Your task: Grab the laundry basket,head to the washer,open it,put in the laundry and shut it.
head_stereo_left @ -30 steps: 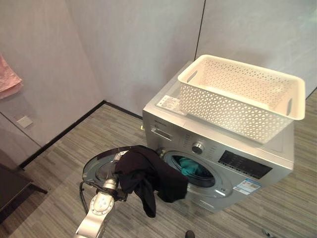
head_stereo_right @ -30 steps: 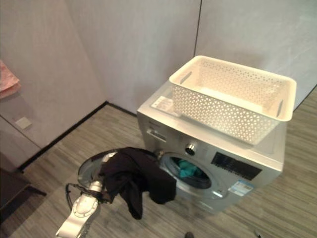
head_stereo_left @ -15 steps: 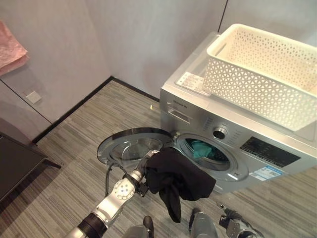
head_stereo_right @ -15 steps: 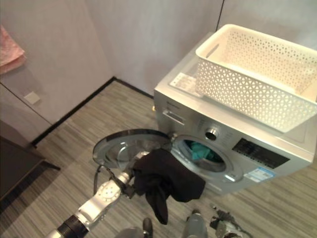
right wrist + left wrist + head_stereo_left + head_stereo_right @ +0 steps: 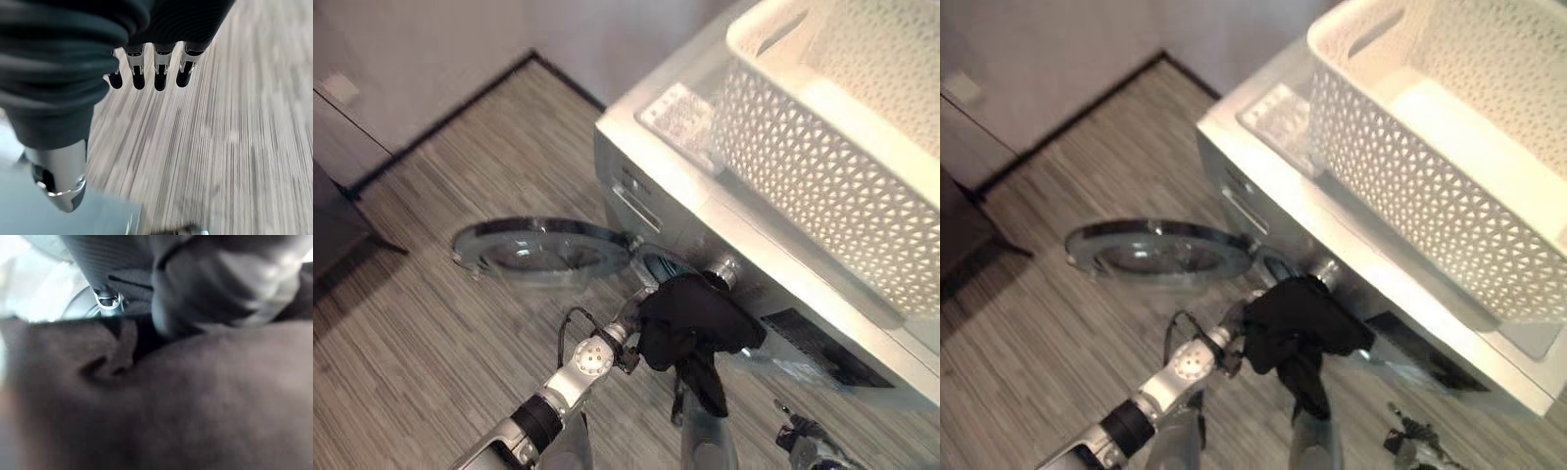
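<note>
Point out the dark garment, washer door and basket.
dark garment (image 5: 695, 318), left eye view, bunched middle.
washer door (image 5: 540, 253), left eye view, glass centre.
basket (image 5: 1400, 166), right eye view, lattice side wall.

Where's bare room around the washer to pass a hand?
Bare floor beside the open door. The washer top is crowded by the basket; the left hand holds the dark garment before the opening.

A home laundry corner: a silver front-loading washing machine (image 5: 724, 245) stands at centre right with its round door (image 5: 543, 253) swung open, a white perforated laundry basket (image 5: 842, 147) on top, grey wood-look plank floor (image 5: 421, 323) and plain pale walls (image 5: 411, 49) at upper left.
</note>
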